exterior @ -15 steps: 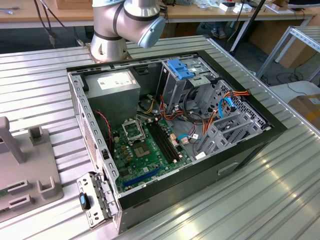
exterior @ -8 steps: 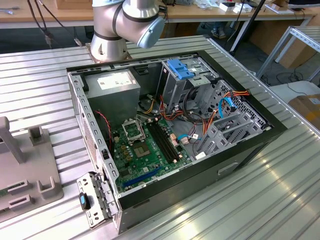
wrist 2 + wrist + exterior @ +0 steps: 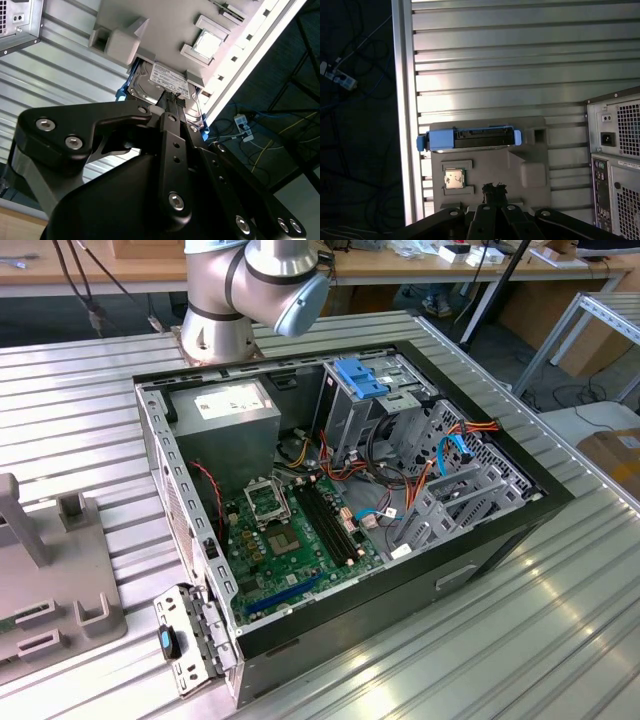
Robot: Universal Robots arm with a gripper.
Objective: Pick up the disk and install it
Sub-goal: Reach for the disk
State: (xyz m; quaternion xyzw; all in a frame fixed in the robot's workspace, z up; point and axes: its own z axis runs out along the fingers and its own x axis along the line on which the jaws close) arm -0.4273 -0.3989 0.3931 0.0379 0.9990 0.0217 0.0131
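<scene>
The disk (image 3: 470, 139) stands on edge in a slot of the grey holder plate (image 3: 530, 150), its blue carrier frame facing me in the first wrist view. The second wrist view shows the disk's (image 3: 165, 80) grey metal face and white label, with blue frame at the corners. My gripper (image 3: 494, 189) hangs well above the holder plate, apart from the disk, its black fingertips (image 3: 167, 102) drawn together with nothing between them. The arm's base (image 3: 215, 330) stands behind the open computer case (image 3: 500, 530).
A processor chip (image 3: 454, 178) lies in a recess of the holder plate near the disk. The case's rear panel (image 3: 615, 160) stands beside the plate. Inside the case are the motherboard (image 3: 290, 530), a power-supply box (image 3: 225, 410) and a drive cage with a blue bracket (image 3: 365, 375). The ribbed metal table's edge (image 3: 402, 100) runs close by.
</scene>
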